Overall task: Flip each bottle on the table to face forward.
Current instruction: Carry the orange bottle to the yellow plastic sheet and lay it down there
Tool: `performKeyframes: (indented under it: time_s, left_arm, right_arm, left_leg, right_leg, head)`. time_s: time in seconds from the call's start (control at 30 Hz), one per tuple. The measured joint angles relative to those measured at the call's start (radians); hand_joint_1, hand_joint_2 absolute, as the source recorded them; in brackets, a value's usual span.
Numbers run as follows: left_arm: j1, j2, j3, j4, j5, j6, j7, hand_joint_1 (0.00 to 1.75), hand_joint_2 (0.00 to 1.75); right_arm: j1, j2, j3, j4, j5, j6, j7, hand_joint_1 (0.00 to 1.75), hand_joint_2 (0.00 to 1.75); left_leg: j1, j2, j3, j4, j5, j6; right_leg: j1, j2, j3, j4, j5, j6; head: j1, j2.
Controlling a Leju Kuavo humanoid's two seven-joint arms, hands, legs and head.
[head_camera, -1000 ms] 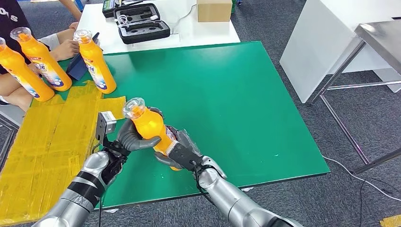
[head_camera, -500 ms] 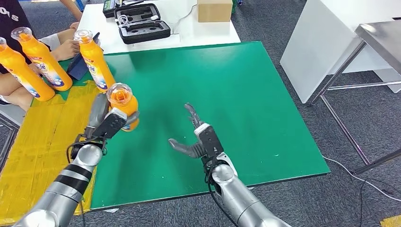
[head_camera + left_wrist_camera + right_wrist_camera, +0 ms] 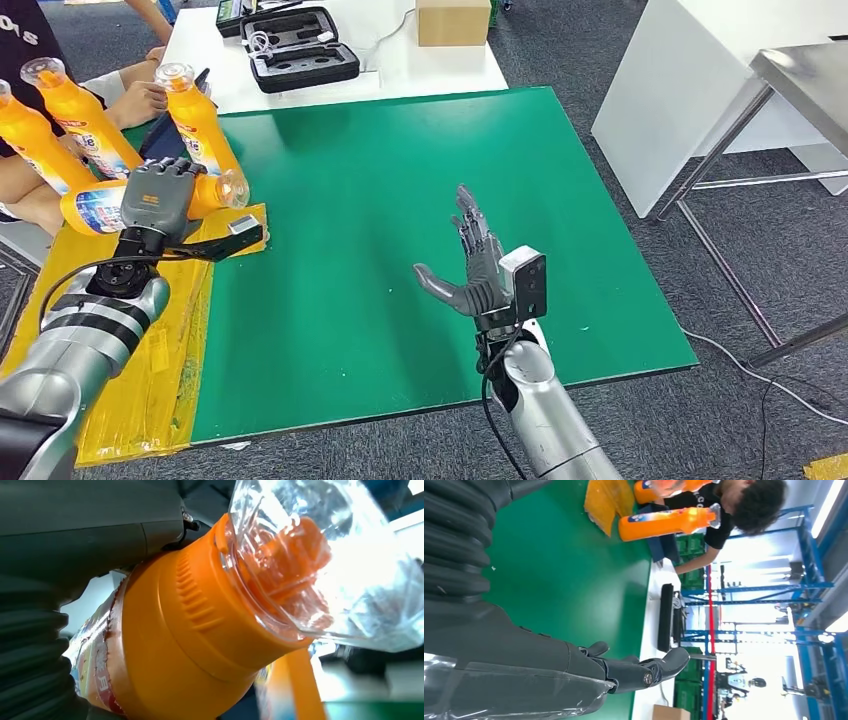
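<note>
My left hand (image 3: 155, 203) grips an orange bottle (image 3: 95, 212) with a clear cap, tipped on its side over the yellow taped area (image 3: 90, 310), cap pointing toward the green mat (image 3: 400, 170). The left wrist view shows that bottle (image 3: 190, 630) close up against my left hand (image 3: 75, 540). Three more orange bottles stand at the back left: one (image 3: 197, 130) at the mat's corner, one (image 3: 80, 115) in the middle, one (image 3: 25, 150) at the edge. My right hand (image 3: 478, 265) is open above the mat, holding nothing. The right wrist view shows the right hand (image 3: 524, 660) and a standing bottle (image 3: 664, 522).
A person (image 3: 140, 100) sits at the back left behind the bottles, a hand near them. Behind the mat is a white table with a black case (image 3: 300, 50) and a cardboard box (image 3: 453, 20). A white cabinet (image 3: 680, 90) and metal table (image 3: 800, 80) stand to the right.
My right hand let go of the bottle and moved right, fingers spread. My left hand carried the bottle left from the mat's middle and tipped it from upright onto its side.
</note>
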Motion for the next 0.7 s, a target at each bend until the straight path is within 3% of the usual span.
performKeyframes:
  time_s: [0.3, 0.43, 0.47, 0.57, 0.6, 0.7]
  left_arm:
    - [-0.019, 0.016, -0.063, 0.137, -0.076, -0.248, 0.011, 1.75, 1.75]
    - [-0.003, 0.007, -0.065, 0.159, -0.051, -0.297, 0.013, 1.75, 1.75]
    - [0.000, 0.004, -0.065, 0.163, -0.045, -0.303, 0.011, 1.42, 1.75]
    - [0.010, -0.006, -0.060, 0.172, -0.018, -0.320, 0.004, 0.11, 1.75]
    - [0.015, -0.010, -0.056, 0.174, -0.009, -0.320, 0.004, 0.00, 1.75]
    - [0.032, -0.024, -0.037, 0.177, 0.021, -0.292, 0.008, 0.00, 1.75]
  right_arm:
    - [0.086, -0.032, -0.091, -0.156, 0.000, -0.031, 0.042, 0.00, 1.75]
    - [0.114, -0.034, -0.129, -0.207, 0.012, -0.042, 0.052, 0.00, 1.75]
    - [0.118, -0.034, -0.135, -0.214, 0.013, -0.042, 0.054, 0.00, 1.75]
    - [0.126, -0.035, -0.149, -0.228, 0.019, -0.042, 0.061, 0.00, 1.75]
    - [0.127, -0.034, -0.153, -0.229, 0.022, -0.042, 0.064, 0.00, 1.75]
    - [0.130, -0.034, -0.158, -0.230, 0.032, -0.040, 0.069, 0.00, 1.75]
  left_leg:
    - [0.000, 0.000, 0.000, 0.000, 0.000, 0.000]
    - [0.000, 0.000, 0.000, 0.000, 0.000, 0.000]
    - [0.000, 0.000, 0.000, 0.000, 0.000, 0.000]
    - [0.000, 0.000, 0.000, 0.000, 0.000, 0.000]
    - [0.000, 0.000, 0.000, 0.000, 0.000, 0.000]
    - [0.000, 0.000, 0.000, 0.000, 0.000, 0.000]
  right_leg:
    - [0.000, 0.000, 0.000, 0.000, 0.000, 0.000]
    - [0.000, 0.000, 0.000, 0.000, 0.000, 0.000]
    - [0.000, 0.000, 0.000, 0.000, 0.000, 0.000]
    - [0.000, 0.000, 0.000, 0.000, 0.000, 0.000]
    - [0.000, 0.000, 0.000, 0.000, 0.000, 0.000]
    - [0.000, 0.000, 0.000, 0.000, 0.000, 0.000]
  head:
    - [0.000, 0.000]
    - [0.000, 0.000]
    - [0.000, 0.000]
    - [0.000, 0.000]
    - [0.000, 0.000]
    - [0.000, 0.000]
